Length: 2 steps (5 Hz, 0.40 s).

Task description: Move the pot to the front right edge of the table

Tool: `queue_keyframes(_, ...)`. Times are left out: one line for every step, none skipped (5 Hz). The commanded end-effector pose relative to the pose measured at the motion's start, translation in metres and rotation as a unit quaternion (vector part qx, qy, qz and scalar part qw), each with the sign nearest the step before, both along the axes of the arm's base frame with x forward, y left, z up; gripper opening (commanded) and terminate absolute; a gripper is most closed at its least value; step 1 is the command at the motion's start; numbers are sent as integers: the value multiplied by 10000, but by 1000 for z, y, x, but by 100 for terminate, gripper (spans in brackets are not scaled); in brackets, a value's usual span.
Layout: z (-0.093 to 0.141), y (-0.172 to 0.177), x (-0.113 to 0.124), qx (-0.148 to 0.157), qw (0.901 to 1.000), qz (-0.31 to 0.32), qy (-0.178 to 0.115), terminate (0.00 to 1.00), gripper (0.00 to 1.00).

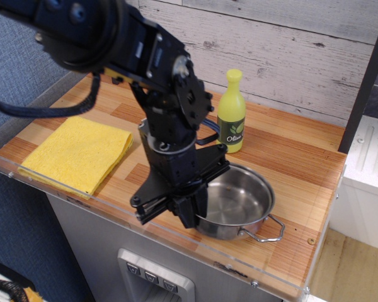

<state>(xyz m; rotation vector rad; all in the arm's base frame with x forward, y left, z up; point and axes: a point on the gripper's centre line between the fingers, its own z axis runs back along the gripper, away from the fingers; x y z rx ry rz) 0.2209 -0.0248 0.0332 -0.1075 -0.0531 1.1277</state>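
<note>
Observation.image view, near to far. Nearest edge: clear acrylic rim along the front of the tabletop (290,207), striped light and reddish-brown planks, grey base below.

Just behind that rim, toward the front right: the pot (242,201), shallow, shiny steel, upright, bare inside. One wire loop handle sticks out at its lower right, toward the front edge. Whether the base rests on the wood or hangs just above it, cannot tell.

Gripper (188,211) at the pot's left rim, black, coming down from the dark arm (170,119) above. Jaws clamped on the pot's left rim, one part inside the wall, one outside; the second handle is hidden behind the gripper.

Left front of the tabletop: folded yellow cloth (75,154), flat, well apart from the pot, its near edge close to the acrylic rim.

Farther back, behind the pot and just right of the arm: yellow-green bottle (231,113), upright, dark label, cap on, apart from the pot.

Farthest: whitewashed plank wall (283,44) behind the tabletop.
</note>
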Motion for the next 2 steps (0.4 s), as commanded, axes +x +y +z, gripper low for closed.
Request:
queue_keyframes(-6, 1, -5, 59, 9998, -195, 48, 0, 0)
queue_keyframes(-2, 2, -7, 78, 9994, -339, 84, 0, 100)
